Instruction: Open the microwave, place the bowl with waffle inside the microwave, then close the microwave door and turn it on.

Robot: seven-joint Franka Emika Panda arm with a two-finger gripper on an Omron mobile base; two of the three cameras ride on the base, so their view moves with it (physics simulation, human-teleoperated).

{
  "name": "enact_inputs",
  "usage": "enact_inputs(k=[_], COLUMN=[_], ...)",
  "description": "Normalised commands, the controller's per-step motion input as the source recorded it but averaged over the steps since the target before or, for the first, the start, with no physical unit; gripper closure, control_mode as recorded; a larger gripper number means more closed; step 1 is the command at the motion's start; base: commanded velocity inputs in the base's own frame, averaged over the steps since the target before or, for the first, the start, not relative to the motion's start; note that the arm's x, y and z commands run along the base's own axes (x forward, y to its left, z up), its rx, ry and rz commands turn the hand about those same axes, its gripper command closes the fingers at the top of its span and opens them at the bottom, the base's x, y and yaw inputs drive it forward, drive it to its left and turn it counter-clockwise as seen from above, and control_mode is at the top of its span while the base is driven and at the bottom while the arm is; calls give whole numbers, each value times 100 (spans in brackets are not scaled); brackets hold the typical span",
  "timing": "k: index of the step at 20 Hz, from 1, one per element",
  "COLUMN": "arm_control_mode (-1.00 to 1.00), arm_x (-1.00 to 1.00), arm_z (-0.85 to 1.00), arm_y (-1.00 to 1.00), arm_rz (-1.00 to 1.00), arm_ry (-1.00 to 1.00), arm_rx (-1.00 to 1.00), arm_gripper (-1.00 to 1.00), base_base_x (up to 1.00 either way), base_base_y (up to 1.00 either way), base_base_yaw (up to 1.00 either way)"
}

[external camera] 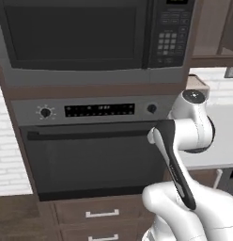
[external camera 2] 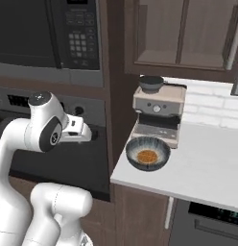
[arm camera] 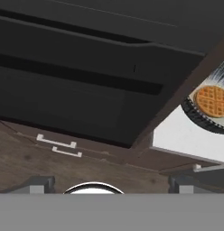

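White arm [external camera 2: 25, 139] fronts the oven [external camera: 97, 155] — tool [arm camera: 107, 185] spread; bowl [external camera 2: 148, 153] beside coffee machine [external camera 2: 157, 113].

I am looking at one microwave [external camera: 76, 40] with one keypad panel [external camera: 170, 33], sitting just above one oven [external camera: 90, 150]. Two knobs [external camera: 45, 112] are flanking the oven's display. Below the oven, two drawer handles [external camera: 102, 213] are showing. Right of the oven, one bowl [external camera 2: 148, 153] is holding one waffle [external camera 2: 147, 156], in front of one coffee machine [external camera 2: 157, 113].
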Motion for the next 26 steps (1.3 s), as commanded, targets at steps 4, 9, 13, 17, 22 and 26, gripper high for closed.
enact_inputs(k=[4,9,13,17,22,26], arm_control_mode=[100,100,100,100,100,-100], arm_x=[0,0,0,0,0,-6], arm_z=[0,0,0,0,0,0], arm_y=[0,0,0,0,0,0], arm_rz=[0,0,0,0,0,2], arm_ry=[0,0,0,0,0,-3], arm_rx=[0,0,0,0,0,-1], arm_gripper=[-100,-100,-100,-100,-100,-100], base_base_x=[-29,-24,-18,-10,-10,-8], base_base_y=[-60,-45,-21,-13,-10,0], base_base_yaw=[13,17,20,26,22,13])
